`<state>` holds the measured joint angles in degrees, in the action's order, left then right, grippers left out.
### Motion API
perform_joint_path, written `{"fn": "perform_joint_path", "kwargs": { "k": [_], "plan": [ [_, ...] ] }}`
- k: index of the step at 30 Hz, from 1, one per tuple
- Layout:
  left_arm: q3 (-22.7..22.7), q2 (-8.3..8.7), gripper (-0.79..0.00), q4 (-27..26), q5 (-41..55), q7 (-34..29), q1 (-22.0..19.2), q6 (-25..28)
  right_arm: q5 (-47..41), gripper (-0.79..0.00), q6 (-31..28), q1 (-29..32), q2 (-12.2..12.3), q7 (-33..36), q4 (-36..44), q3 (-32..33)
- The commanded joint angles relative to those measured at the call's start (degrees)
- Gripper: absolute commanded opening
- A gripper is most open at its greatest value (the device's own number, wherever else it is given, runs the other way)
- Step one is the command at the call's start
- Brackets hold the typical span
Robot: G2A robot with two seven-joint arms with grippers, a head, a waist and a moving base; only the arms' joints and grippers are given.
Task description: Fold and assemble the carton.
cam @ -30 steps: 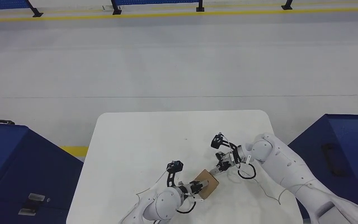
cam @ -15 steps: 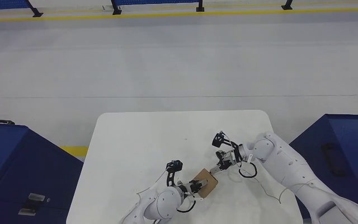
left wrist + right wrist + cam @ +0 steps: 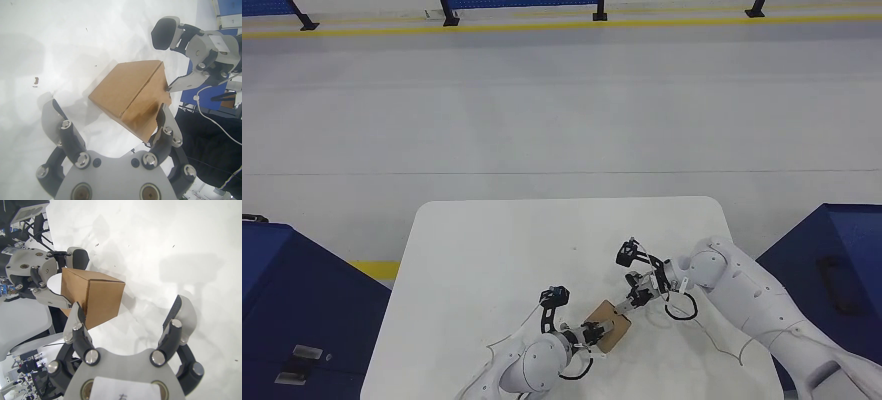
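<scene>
While it sat on the white table (image 3: 492, 260) near the front edge, the brown carton (image 3: 607, 325) showed as a closed box, with a seam running across its upper face in the left wrist view. It lay between the two arms.

The left gripper (image 3: 106, 103) was spread wide and clamped nothing. One of its fingers (image 3: 163, 117) pressed against the carton's end face, and the other stood apart over bare table. The right gripper (image 3: 128, 302) was likewise wide open with no hold on anything. One slim finger (image 3: 77, 311) touched the carton at the same end, along a vertical edge and just beside the left gripper's touching finger. Its other finger hung well clear of the box.

From above, the left gripper (image 3: 587, 333) met the carton from the robot's side and the right gripper (image 3: 630, 278) from the right.

A small brown scrap (image 3: 36, 80) lay on the table, apart from the carton.
</scene>
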<state>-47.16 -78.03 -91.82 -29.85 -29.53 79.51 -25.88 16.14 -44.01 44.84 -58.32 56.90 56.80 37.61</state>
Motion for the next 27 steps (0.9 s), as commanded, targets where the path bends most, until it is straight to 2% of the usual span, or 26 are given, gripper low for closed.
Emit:
{"fn": "perform_joint_path", "kwargs": {
  "k": [1,12,18,19,21,24,27],
  "plan": [
    [-0.02,0.0,0.0,0.01,-0.03,0.0,0.02,0.03,0.12,0.0,0.42,-0.2,-0.12,0.03,-0.23,-0.14],
    [-0.63,0.14,0.0,-1.49,0.19,0.78,0.9,1.19,0.28,0.0,1.88,-0.95,-1.01,0.4,-0.96,-1.24],
    [-3.76,1.19,0.0,-7.94,-0.92,1.86,3.65,4.52,0.51,0.0,2.04,-1.14,-1.24,0.36,-1.13,-1.41],
    [-4.54,1.49,0.0,-9.36,-1.49,2.14,4.37,5.99,0.59,0.0,2.0,-1.15,-1.26,0.31,-1.07,-1.42],
    [-5.71,2.23,0.0,-12.96,-3.95,2.95,5.67,12.49,0.69,0.0,1.99,-1.12,-1.29,0.29,-1.04,-1.43],
    [-7.08,3.85,0.0,-18.24,-9.03,7.01,8.93,34.8,0.75,0.0,1.96,-1.15,-1.32,0.91,-0.83,-1.53],
    [-7.08,3.85,0.0,-18.24,-9.03,7.01,8.93,34.8,1.03,0.0,2.63,-1.31,-1.29,1.46,-0.39,-1.48]
  ]
}}
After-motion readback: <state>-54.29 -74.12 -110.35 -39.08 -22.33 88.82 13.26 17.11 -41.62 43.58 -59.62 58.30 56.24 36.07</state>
